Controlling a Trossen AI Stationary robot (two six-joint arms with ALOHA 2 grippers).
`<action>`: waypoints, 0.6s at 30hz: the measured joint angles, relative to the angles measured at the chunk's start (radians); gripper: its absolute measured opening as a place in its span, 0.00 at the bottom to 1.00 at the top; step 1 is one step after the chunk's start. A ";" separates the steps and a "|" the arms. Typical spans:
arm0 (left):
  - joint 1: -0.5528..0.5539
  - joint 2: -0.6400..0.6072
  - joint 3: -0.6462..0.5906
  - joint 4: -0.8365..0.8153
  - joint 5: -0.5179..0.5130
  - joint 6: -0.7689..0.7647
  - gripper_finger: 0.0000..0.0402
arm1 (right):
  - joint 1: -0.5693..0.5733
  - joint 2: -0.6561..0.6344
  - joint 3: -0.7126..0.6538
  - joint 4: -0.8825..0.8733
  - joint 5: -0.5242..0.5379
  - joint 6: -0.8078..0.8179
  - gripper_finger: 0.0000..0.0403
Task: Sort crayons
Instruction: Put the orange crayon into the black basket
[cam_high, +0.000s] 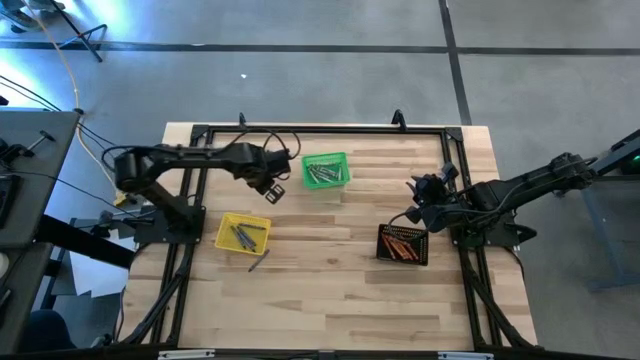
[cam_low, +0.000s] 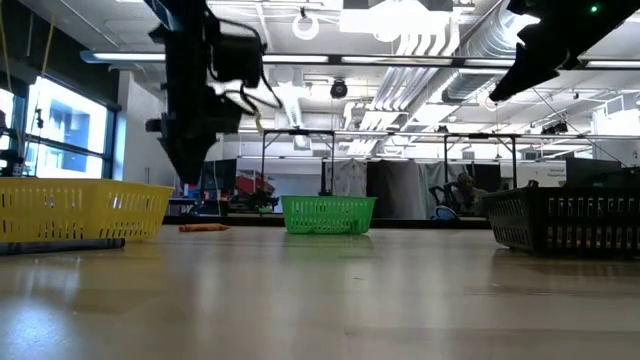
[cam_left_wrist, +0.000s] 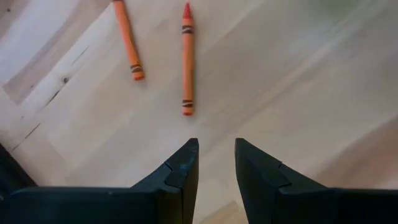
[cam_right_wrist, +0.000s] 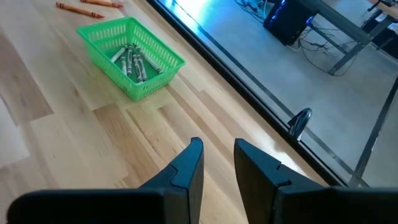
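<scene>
Pale wooden planks made up my table (cam_high: 330, 290), framed by a black rail, with grey floor around it in the high view. My left gripper (cam_high: 272, 183) hung above the upper left part of the table, just left of the green basket (cam_high: 326, 170). Its fingers (cam_left_wrist: 184, 171) stood slightly apart with nothing between them, a narrow gap showing bare wood. Just ahead of them in the left wrist view lay two orange-red crayons (cam_left_wrist: 187, 59), side by side but not touching, flat on the wood. One of them showed in the low view as a small orange stick (cam_low: 203, 228) on the table between the yellow and green baskets.

Grey crayons (cam_right_wrist: 132, 60) lay heaped inside the green basket, near the top middle of the high view. My yellow basket (cam_high: 243, 233) sat at the left middle, also holding a few grey crayons (cam_high: 243, 236), and one more grey crayon (cam_high: 259, 262) lay loose on the wood just below its lower right corner. My black basket (cam_high: 403, 244) sat at the right middle with orange-red crayons (cam_high: 400, 247) piled in it.

My right gripper (cam_high: 423, 189) hovered just above and to the right of the black basket, apart from it. Its fingers (cam_right_wrist: 186, 165) were also a little open and held nothing, pointing across the table toward the green basket.
</scene>
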 joint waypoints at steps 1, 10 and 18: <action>0.010 0.020 0.000 0.005 0.002 0.013 0.22 | 0.000 0.000 0.000 0.000 -0.002 0.000 0.21; 0.093 0.136 0.000 0.139 0.025 0.138 0.22 | 0.000 0.000 0.000 -0.001 -0.011 0.000 0.21; 0.182 0.170 0.000 0.179 0.030 0.200 0.22 | 0.000 0.000 0.000 -0.001 -0.010 0.000 0.21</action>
